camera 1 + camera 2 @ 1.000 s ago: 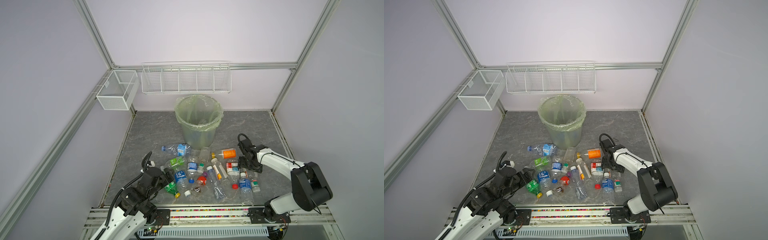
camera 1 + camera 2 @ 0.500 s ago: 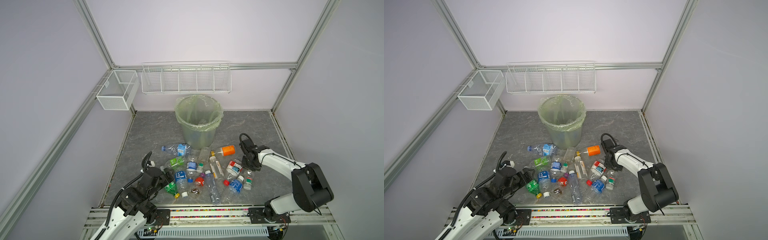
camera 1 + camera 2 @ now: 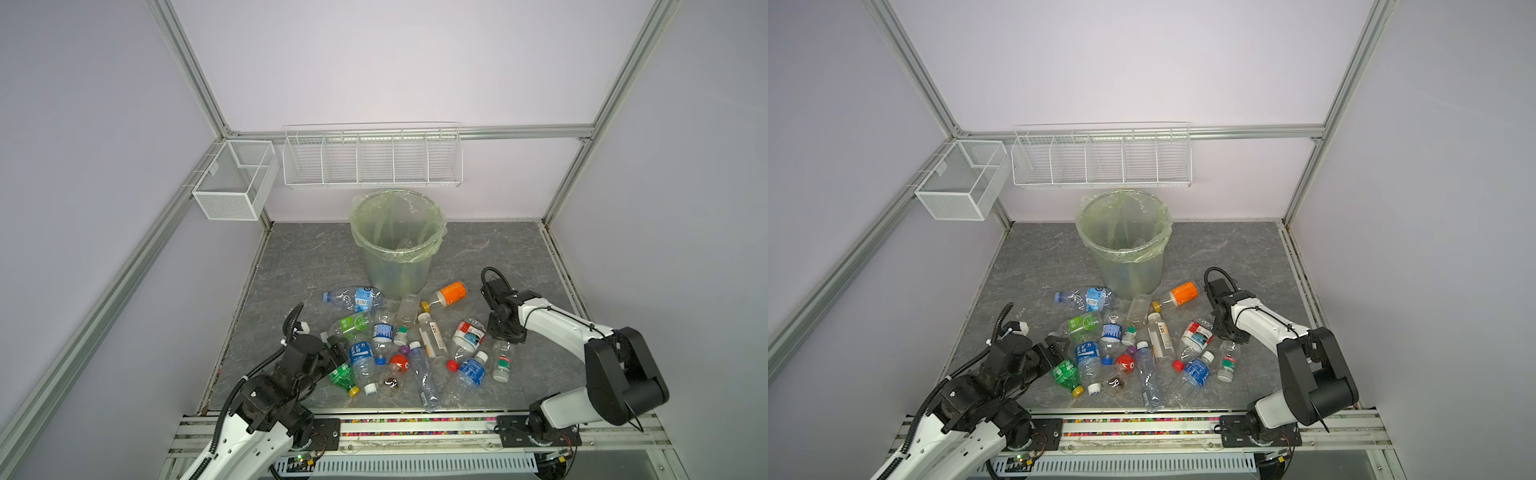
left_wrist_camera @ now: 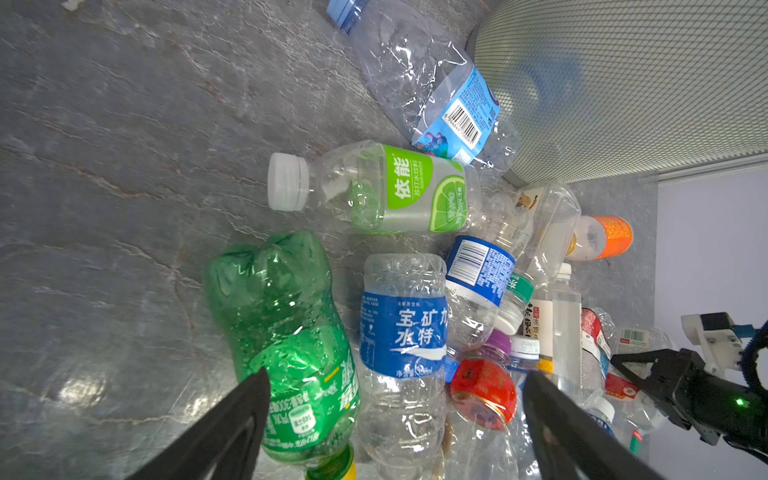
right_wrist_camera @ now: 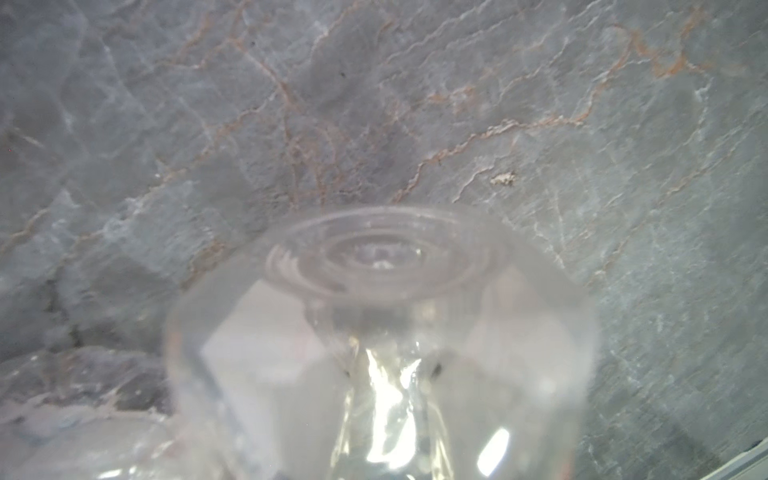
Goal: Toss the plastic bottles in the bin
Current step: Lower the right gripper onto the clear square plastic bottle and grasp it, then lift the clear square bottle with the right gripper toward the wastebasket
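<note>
Since a second back, the right-hand end of the heap has been shoved toward the middle: the blue-labelled bottle (image 3: 471, 372) and its neighbours now lie slanted, and the right claw (image 3: 503, 337) has come down over the small clear bottle (image 3: 502, 360) with the green band and white cap. The left arm has not stirred.

Nearest me, the left claw (image 4: 395, 384) stands wide open and empty. Its fingers (image 4: 232, 428) are spread over the green bottle (image 4: 286, 324) and the blue-banded bottle (image 4: 405, 332) beside it, both flat on the counter (image 3: 299, 257). Past them the plastic bottles (image 3: 432, 332) lie in one heap, touching and overlapping.

The step in hand, as I read it, is picking that small clear bottle. Its base fills the right wrist view and its waist looks pinched, but the fingers are hidden everywhere, so I cannot tell whether the claw has closed on it. Next I would confirm the hold, lift clear of the red-labelled bottle (image 3: 468, 332) just beside, and carry to the bin (image 3: 395, 274).

The orange bottle (image 3: 451, 293) lies between that claw and the bin, which stands upright behind the heap, taller than any bottle, so the lift must clear its bagged rim. Farthest back hang the wire rack (image 3: 372, 158) and mesh box (image 3: 232, 183); neither is the target.
</note>
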Tool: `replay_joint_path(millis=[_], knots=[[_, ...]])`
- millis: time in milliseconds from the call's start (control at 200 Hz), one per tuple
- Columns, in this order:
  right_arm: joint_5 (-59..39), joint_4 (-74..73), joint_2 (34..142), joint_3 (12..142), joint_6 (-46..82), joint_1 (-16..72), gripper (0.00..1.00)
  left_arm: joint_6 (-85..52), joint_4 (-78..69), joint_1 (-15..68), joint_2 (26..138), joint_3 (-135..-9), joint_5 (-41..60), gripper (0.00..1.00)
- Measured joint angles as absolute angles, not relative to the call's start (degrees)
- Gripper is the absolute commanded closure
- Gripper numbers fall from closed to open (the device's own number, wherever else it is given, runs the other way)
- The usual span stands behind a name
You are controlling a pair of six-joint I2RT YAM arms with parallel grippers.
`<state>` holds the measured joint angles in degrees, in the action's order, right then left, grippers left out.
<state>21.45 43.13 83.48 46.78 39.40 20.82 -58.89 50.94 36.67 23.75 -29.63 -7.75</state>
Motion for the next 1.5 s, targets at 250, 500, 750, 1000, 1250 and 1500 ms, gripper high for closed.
replay_joint_path(millis=[250,500,750,1000,1250,1500], knots=[[23.2,46.6,77.3,49.5,38.9,20.8,0.94,-58.9,50.9,36.7,23.7,-29.6,-8.1,0.06],[23.0,49.7,70.5,54.5,37.4,20.7,0.93,-58.9,50.9,36.7,23.7,-29.6,-8.1,0.06],[20.0,51.2,63.7,59.4,33.6,20.8,0.93,-58.2,48.9,36.7,23.2,-30.0,-8.1,0.06],[13.6,49.9,55.6,60.9,29.0,21.4,0.93,-56.9,46.2,36.7,23.6,-31.1,-7.9,0.06],[8.0,47.4,53.9,62.4,26.9,22.7,0.93,-56.6,45.4,36.7,23.9,-31.3,-7.6,0.06],[4.3,45.8,54.0,63.7,25.7,25.4,0.93,-56.5,45.3,36.7,23.6,-31.3,-7.6,0.06]])
